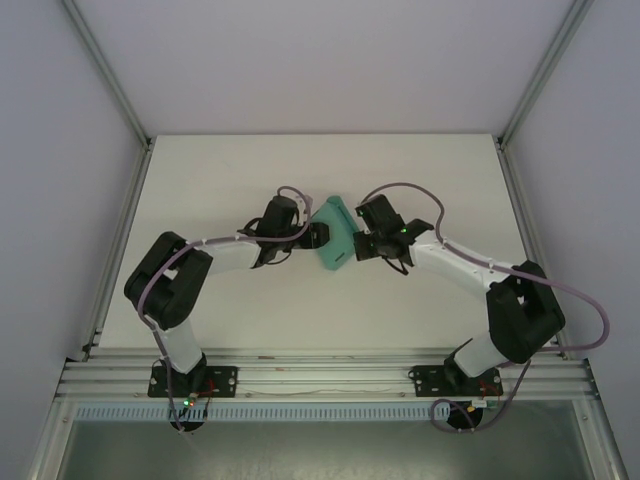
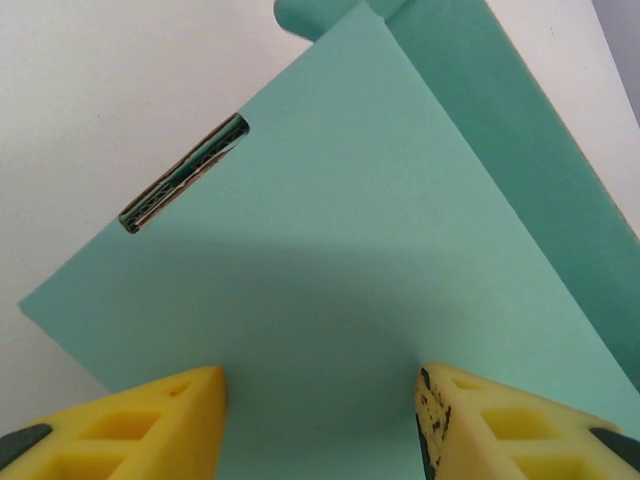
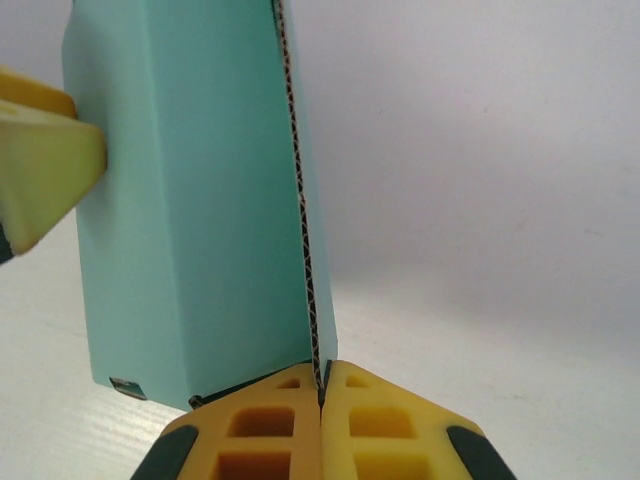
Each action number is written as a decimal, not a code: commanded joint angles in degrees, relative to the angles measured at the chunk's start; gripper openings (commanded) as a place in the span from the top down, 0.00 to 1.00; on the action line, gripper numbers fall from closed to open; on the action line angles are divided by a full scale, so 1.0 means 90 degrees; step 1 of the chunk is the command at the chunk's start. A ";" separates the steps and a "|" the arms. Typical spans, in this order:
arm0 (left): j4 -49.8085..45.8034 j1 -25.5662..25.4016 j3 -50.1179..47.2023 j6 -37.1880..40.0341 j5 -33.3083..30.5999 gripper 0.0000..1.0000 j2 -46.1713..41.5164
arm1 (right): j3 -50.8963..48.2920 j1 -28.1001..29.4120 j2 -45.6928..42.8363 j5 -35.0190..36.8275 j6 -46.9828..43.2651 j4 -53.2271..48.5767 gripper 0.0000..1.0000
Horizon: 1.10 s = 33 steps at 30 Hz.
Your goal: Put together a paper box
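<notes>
Teal-green folded card box point(image 1: 333, 238) at the middle of the white worktop point(image 1: 220, 180), between pale walls point(image 1: 320, 60).
Its edge is clenched by the right gripper point(image 3: 321, 385); the left gripper point(image 2: 320, 390) is spread against it.

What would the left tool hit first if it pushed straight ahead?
The paper box: its flat teal panel faces the left tool directly ahead and seems very close, though the exact depth is hard to judge.

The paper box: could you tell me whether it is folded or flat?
Folded: the paper box shows two faces meeting at an edge.
</notes>
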 commanded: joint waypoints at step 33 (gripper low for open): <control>-0.1376 0.0322 -0.0646 -0.0209 0.0343 0.15 -0.1470 | 0.0410 0.0032 0.0641 0.0235 -0.2705 0.1340 1.00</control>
